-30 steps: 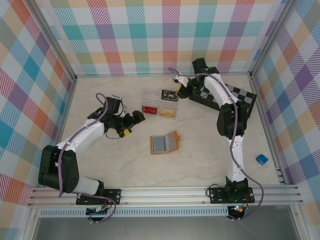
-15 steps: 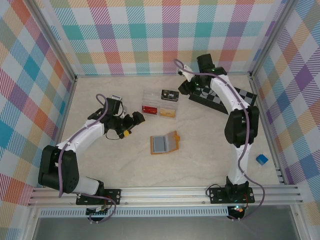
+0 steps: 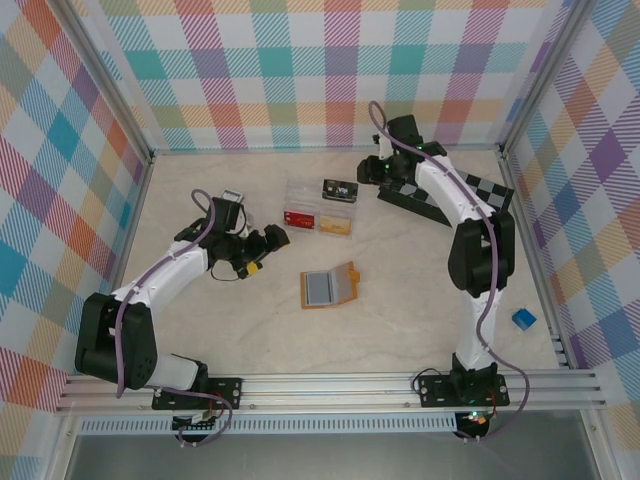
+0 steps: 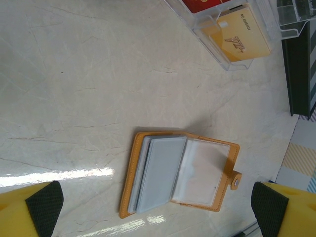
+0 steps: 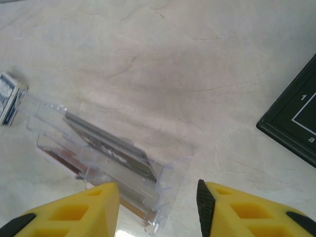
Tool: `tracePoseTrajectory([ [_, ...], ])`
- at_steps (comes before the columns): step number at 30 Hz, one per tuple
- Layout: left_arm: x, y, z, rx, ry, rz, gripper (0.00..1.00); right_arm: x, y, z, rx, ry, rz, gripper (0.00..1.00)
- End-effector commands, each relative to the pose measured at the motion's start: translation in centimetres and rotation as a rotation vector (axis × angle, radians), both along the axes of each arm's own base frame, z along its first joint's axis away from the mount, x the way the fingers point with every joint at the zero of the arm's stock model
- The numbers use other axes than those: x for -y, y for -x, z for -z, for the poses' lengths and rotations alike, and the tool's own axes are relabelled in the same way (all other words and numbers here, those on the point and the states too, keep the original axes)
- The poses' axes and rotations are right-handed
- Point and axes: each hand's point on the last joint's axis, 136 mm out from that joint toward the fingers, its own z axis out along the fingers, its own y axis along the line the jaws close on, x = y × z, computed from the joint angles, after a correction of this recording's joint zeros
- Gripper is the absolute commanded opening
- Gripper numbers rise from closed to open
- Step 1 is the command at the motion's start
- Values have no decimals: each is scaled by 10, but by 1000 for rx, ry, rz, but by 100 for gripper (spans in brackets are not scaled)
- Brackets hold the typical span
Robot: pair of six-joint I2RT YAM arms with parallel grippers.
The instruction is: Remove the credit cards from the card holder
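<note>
Three cards sit in the clear tray (image 3: 300, 192) at the back of the table (image 3: 200, 330): red card (image 3: 298, 217), gold card (image 3: 335, 225), black card (image 3: 338, 190).

What changed in the last second: the right pincer (image 5: 157, 210) was right over the black card, and it had already let go and has since pulled back toward the chessboard (image 3: 455, 195). Its jaws have come further apart and are now half spread with nothing between them. In the right wrist view it looks down past the tray's end. The black card hasn't shifted since the pincer left it, so I read that as a finished drop-off.

Left pincer (image 3: 266, 250) hasn't moved. It's spread fully wide, empty, hovering just left of the card holder (image 4: 180, 173).

The card holder lies open on the table mid-workspace, well clear of the tray, untouched by either arm. In the left wrist view the clear pocket on the flap side looks empty. The grey-blue sleeves are stacked on the other side, and I can't tell whether any still hold a card.

My read:
- At least three cards are out.
- Next is either checking the remaining sleeves or calling it done.
- If another pull is needed, the left pincer is best placed to pin the holder while the right comes back to draw the card.
- Risk is the light holder sliding or flipping shut if it's tugged unpinned.
</note>
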Motion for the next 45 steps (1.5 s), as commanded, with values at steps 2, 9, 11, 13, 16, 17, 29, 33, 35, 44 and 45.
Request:
tracePoseTrajectory([
  [2, -4, 4, -1, -1, 10, -7, 100, -9, -17, 12, -43, -23, 150, 46],
  [9, -4, 3, 1, -6, 12, -5, 100, -21, -18, 24, -71, 7, 171, 41],
  [11, -3, 3, 1, -7, 14, -3, 100, -25, -15, 26, -78, 6, 162, 40],
  [13, -3, 3, 3, -12, 15, -3, 100, -29, -12, 27, -84, 2, 151, 39],
  [16, -3, 3, 4, -17, 16, -2, 100, -34, -7, 26, -90, -9, 133, 38],
  [17, -3, 3, 4, -16, 16, -2, 100, -34, -6, 26, -90, -12, 130, 37],
  [29, -2, 2, 5, -20, 21, -2, 100, -45, 4, 9, -74, -89, 74, 35],
  [33, -1, 2, 5, -18, 21, -1, 100, -45, 7, 12, -79, -91, 68, 34],
  [35, -2, 2, 5, -21, 21, -3, 100, -44, 6, 10, -67, -86, 68, 33],
  [44, -3, 7, 9, -36, 1, -1, 100, -21, 9, -38, 60, -8, 104, 44],
  [45, -3, 7, 9, -39, -2, -2, 100, -21, 15, -42, 62, -17, 90, 45],
])
